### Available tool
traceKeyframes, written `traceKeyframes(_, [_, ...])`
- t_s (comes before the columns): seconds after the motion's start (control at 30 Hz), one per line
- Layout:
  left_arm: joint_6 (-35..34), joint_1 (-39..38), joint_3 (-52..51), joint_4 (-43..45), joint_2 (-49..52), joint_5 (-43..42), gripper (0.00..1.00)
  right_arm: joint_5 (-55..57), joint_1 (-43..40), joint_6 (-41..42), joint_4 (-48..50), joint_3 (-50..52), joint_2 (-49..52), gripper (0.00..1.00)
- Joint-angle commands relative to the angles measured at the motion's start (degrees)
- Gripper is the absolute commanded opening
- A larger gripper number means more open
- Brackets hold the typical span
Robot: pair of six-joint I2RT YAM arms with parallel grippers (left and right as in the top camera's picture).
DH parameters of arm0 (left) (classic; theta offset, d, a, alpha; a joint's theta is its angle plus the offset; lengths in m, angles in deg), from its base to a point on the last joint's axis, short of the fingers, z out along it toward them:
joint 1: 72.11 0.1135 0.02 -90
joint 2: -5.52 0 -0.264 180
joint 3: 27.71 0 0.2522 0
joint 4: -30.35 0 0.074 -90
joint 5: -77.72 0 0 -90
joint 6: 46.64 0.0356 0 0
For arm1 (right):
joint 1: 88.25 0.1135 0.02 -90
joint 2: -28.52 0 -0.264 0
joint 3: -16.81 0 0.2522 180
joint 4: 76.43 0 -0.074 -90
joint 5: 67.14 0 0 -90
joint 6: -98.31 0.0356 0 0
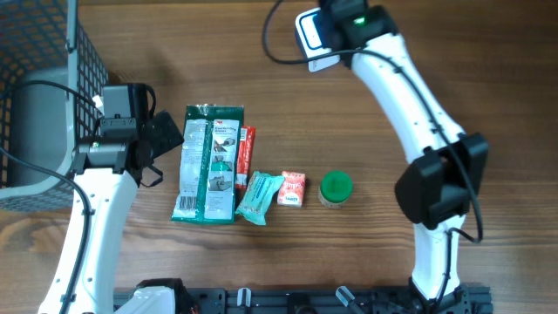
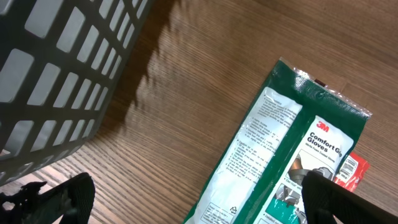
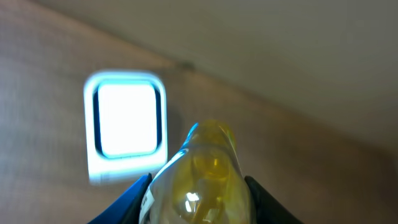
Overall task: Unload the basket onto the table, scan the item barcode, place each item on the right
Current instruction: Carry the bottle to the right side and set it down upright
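Right claw is clasping a clear yellowish bottle, holding it just beside the lit scanner. No barcode is showing; rotating the label toward it seems advisable. Left claw is hanging wide open, empty.

Overhead: bright, even, soft light on the desk, faint shadows, all sharp but the blurred right arm. Left wrist: mesh basket throws a jagged dark shadow across the wood. Glove packet film has a mild sheen. Left claw tips are dark and soft in the bottom corners. Right wrist: dim and hazy overall. Scanner window glows blown-out white. Yellow bottle sits close to the lens, blurred, with a small glare spot.
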Motion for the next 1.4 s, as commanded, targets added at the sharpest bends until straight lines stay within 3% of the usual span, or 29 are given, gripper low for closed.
traceKeyframes(0.0, [-0.7, 0.2, 0.5, 0.1, 0.2, 0.8, 1.00, 11.9, 3.3, -9.3, 5.6, -1.0, 3.0, 0.04])
traceKeyframes(0.23, [-0.7, 0.2, 0.5, 0.1, 0.2, 0.7, 1.00, 15.2, 5.2, -12.4, 15.4, -1.0, 9.0, 0.04])
traceKeyframes(0.4, [-0.7, 0.2, 0.5, 0.1, 0.2, 0.7, 1.00, 18.3, 5.3, -18.9, 18.4, -1.0, 13.0, 0.04])
traceKeyframes(0.6, [-0.7, 0.2, 0.5, 0.1, 0.2, 0.8, 1.00, 18.7, 5.5, -17.4, 20.8, -1.0, 13.7, 0.04])
traceKeyframes(1.0, [-0.7, 0.2, 0.5, 0.1, 0.2, 0.8, 1.00, 14.9, 5.6, -8.1, 17.3, -1.0, 13.7, 0.04])
traceKeyframes(1.13, [-0.7, 0.2, 0.5, 0.1, 0.2, 0.8, 1.00, 22.5, 5.6, -8.6, 16.8, -1.0, 11.8, 0.04])
traceKeyframes(1.27, [-0.7, 0.2, 0.5, 0.1, 0.2, 0.8, 1.00, 20.2, 5.0, -6.5, 8.9, -1.0, 3.6, 0.04])
traceKeyframes(1.37, [-0.7, 0.2, 0.5, 0.1, 0.2, 0.8, 1.00, 14.2, 3.6, 0.3, -1.5, -1.0, -3.4, 0.04])
